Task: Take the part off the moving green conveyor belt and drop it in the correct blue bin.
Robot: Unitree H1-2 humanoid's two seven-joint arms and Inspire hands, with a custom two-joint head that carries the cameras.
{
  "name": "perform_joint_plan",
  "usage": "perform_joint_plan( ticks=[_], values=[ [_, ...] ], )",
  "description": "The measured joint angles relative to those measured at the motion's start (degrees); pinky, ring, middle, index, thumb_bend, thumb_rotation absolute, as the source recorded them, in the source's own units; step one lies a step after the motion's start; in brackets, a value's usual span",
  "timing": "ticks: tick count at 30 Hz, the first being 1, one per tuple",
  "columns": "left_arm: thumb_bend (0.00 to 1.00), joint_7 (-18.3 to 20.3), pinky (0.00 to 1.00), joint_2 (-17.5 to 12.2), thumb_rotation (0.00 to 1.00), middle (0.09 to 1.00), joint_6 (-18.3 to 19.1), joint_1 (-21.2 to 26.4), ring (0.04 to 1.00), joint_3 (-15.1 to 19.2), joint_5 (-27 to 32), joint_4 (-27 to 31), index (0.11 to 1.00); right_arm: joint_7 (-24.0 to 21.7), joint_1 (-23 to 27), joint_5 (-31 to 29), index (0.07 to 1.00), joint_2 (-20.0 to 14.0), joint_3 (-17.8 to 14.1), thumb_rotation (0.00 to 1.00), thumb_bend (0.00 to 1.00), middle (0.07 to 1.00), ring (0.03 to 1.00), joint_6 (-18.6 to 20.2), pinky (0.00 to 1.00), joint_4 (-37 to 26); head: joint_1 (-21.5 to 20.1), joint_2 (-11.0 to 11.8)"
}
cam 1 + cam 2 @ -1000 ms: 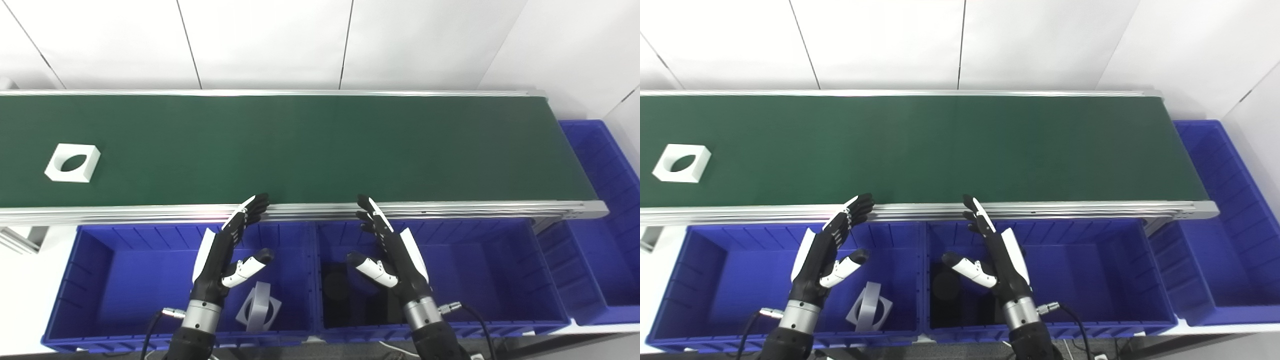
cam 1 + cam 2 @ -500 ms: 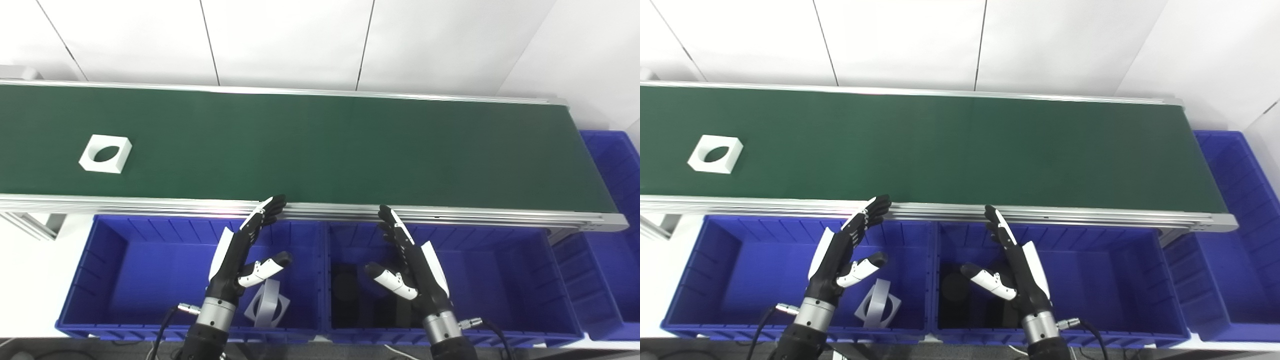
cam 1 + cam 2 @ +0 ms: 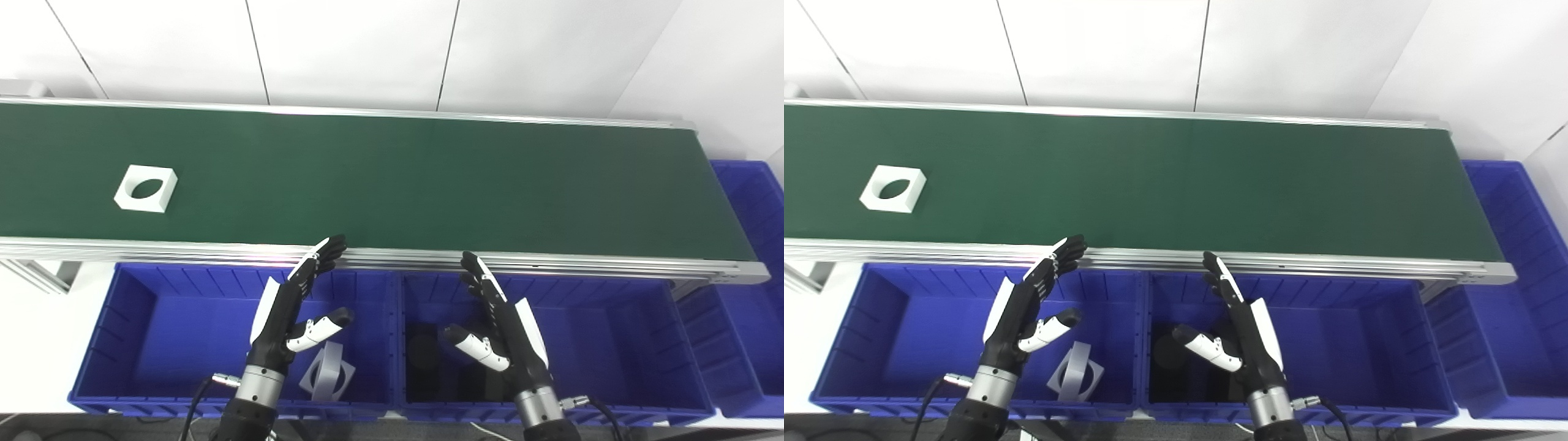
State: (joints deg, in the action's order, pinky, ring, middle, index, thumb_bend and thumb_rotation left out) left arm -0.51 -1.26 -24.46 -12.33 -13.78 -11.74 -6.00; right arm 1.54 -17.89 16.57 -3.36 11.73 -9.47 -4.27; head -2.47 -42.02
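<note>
Since the earlier frame, the white square part (image 3: 146,188) has travelled rightward along the green belt (image 3: 429,177), at its left. Both the left hand (image 3: 288,315) and right hand (image 3: 505,327) hover open and empty above the near blue bins (image 3: 153,318), palms facing.

The belt (image 3: 392,177) is a matt dark green sheet, smooth and even, edged by rails (image 3: 551,264) of brushed silvery metal that catch the light. The part (image 3: 146,188) looks like matt white plastic. The bins (image 3: 104,331) are blue plastic with a slight sheen and ribbed walls. Both the left hand (image 3: 288,312) and the right hand (image 3: 502,331) have black and glossy white plastic shells, with shiny metal wrists. The wall (image 3: 355,49) is smooth white panels.
</note>
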Motion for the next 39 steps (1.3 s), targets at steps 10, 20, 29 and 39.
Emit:
perform_joint_plan(
  ticks=[10,20,29,39],
  values=[
    [0.89,-0.71,0.86,0.01,0.76,0.865,-0.06,-0.89,0.868,-0.97,-0.11,-0.49,0.861,-0.09,-1.42,-0.63,0.975,-0.54,0.09,0.78,0.91,0.946,0.935,-0.10,0.93,-0.70,1.32,2.55],
    [0.92,-3.05,0.82,-0.78,0.72,0.860,-0.17,-0.25,0.848,-4.37,0.21,-3.75,0.858,-0.08,-1.41,-0.77,0.984,-1.44,-0.16,0.78,0.91,0.957,0.945,-2.47,0.93,0.30,10.88,9.57],
    [0.94,-5.85,0.77,-1.11,0.67,0.841,-0.17,0.35,0.819,-7.27,0.37,-3.66,0.835,-0.07,-0.86,-1.46,0.997,-2.72,-1.00,0.80,0.89,0.972,0.960,-6.05,0.95,4.05,14.77,12.74],
    [0.95,-5.90,0.79,-3.82,0.65,0.867,-0.26,2.69,0.842,-6.06,1.15,6.25,0.862,0.40,1.03,-1.49,0.981,-2.58,-1.30,0.81,0.91,0.956,0.939,-8.59,0.93,6.99,14.51,13.45]
  ],
)
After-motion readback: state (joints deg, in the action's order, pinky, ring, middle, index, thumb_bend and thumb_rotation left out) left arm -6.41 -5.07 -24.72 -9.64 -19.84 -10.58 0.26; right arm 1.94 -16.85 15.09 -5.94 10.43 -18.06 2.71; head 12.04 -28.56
